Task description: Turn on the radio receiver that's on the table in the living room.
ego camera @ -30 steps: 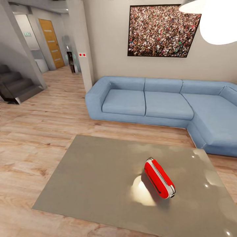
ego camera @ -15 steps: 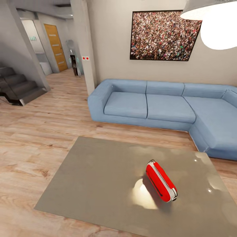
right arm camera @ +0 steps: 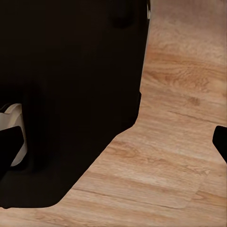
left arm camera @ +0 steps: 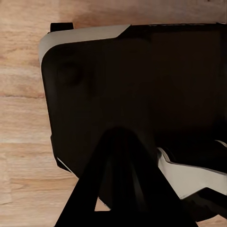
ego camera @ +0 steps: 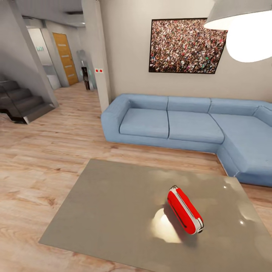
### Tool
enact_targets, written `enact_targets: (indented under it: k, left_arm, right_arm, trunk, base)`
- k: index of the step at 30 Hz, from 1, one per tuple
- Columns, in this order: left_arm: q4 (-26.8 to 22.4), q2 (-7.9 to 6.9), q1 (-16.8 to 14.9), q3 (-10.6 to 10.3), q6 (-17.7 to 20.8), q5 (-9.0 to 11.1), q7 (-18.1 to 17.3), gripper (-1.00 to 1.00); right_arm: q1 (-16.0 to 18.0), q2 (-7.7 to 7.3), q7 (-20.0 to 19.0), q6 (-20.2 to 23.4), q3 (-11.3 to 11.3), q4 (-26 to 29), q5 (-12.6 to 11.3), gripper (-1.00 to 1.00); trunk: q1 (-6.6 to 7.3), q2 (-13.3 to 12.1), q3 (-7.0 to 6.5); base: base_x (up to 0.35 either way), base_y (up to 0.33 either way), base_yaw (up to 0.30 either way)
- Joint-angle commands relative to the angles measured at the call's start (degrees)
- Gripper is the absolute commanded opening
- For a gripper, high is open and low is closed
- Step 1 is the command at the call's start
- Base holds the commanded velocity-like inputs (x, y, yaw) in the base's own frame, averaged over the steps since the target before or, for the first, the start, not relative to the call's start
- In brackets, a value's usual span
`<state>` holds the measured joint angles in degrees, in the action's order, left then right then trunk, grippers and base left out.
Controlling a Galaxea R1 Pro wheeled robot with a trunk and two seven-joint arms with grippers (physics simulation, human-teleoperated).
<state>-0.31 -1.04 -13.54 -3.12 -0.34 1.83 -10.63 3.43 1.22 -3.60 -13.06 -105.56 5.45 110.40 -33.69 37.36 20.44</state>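
The red radio receiver [ego camera: 184, 211], flat and oblong with a white-silver band, rests on its edge on the right half of the low grey-taupe table [ego camera: 109, 211], beside a bright lamp reflection. Behind the table stands the light blue L-shaped sofa [ego camera: 170, 122] of the living room. In the left wrist view my left gripper [left arm camera: 124, 142] is a single black wedge, fingers together, over the robot's dark body and wood floor. In the right wrist view my right gripper [right arm camera: 113, 144] has its dark fingertips [right arm camera: 220, 142] far apart at the picture's two sides, with nothing between them.
A framed crowd photo [ego camera: 187, 45] hangs on the beige wall, and a white pendant lamp [ego camera: 245, 34] hangs at upper right. A square pillar [ego camera: 96, 53], dark stairs [ego camera: 20, 102] and a wooden door [ego camera: 66, 56] lie to the left. Light wood floor [ego camera: 45, 158] surrounds the table.
The whole head view has shifted a little, as the camera moved: sofa and photo sit lower and the radio slightly lower too. The radio itself stays where it was on the table.
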Motion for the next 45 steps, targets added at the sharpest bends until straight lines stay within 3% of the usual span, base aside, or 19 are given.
enact_targets:
  k: [1, 45]
  left_arm:
    - [-0.05, 0.03, 0.0, 0.01, 0.0, -0.03, 0.0, -1.0]
    - [-0.56, -0.36, 0.0, -0.06, 0.08, -0.6, -0.09, -1.0]
  right_arm:
    - [0.0, 0.0, 0.0, -0.01, 0.0, 0.0, 0.0, 1.0]
    - [0.0, -0.25, -0.1, 0.05, -0.41, 0.0, 0.17, 1.0]
  trunk:
    - [0.0, 0.0, -0.05]
    - [0.0, 0.0, -0.13]
  base:
    - [0.0, 0.0, 0.0]
    - [0.0, 0.0, 0.0]
